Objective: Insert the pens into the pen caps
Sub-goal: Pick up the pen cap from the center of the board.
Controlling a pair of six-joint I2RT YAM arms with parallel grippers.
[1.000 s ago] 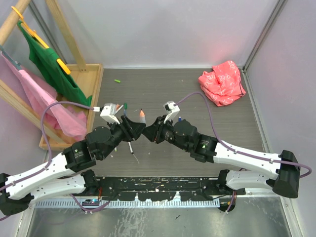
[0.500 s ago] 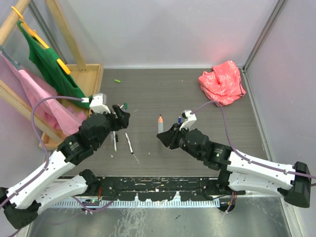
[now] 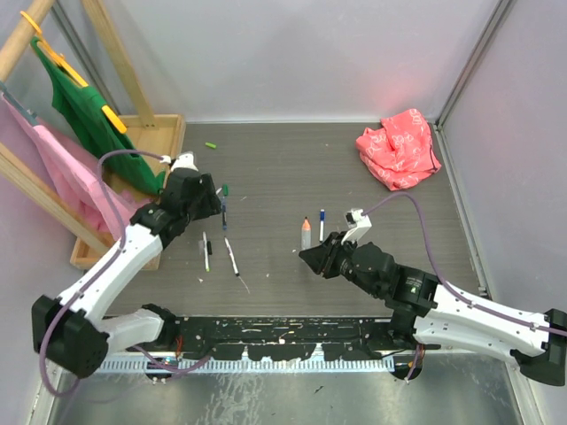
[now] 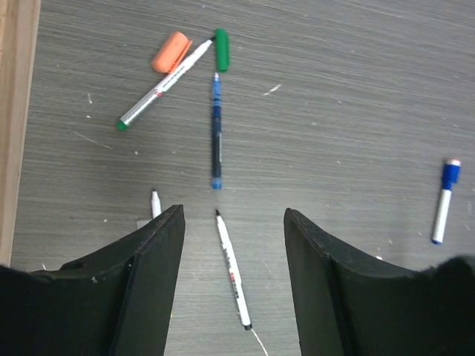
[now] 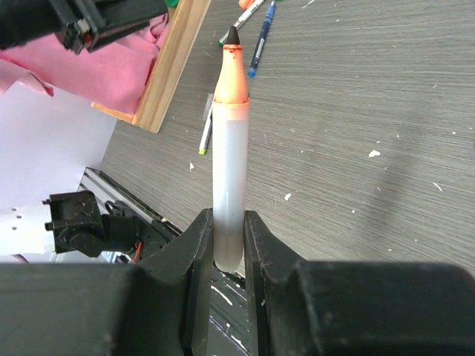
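- Grey, faintly see-through barrel, orange collar, black nib: the orange-tipped pen, uncapped, pinched low on its barrel by the right claw, nib pointing away from the wrist.
- Seen from above, held over the middle of the bench, to the right of the loose pens.
- Left claw spread wide, gripping nothing, hanging over the pens at the bench's left side.
- Just beyond its fingers, an uncapped blue pen, lying lengthwise away from the wrist camera.
- Beside that, slanted, a white green-ended pen with a bare nib, an orange cap against its barrel, and a green cap just beside its nib.
- Between the fingers, flat on the bench, a slim white black-nibbed pen.
- Next to it, a second white pen, mostly hidden by the left finger.
- Well to the right, a blue-capped pen with a white barrel, its cap on.
- Near the back edge, apart from everything else, a lone green cap.
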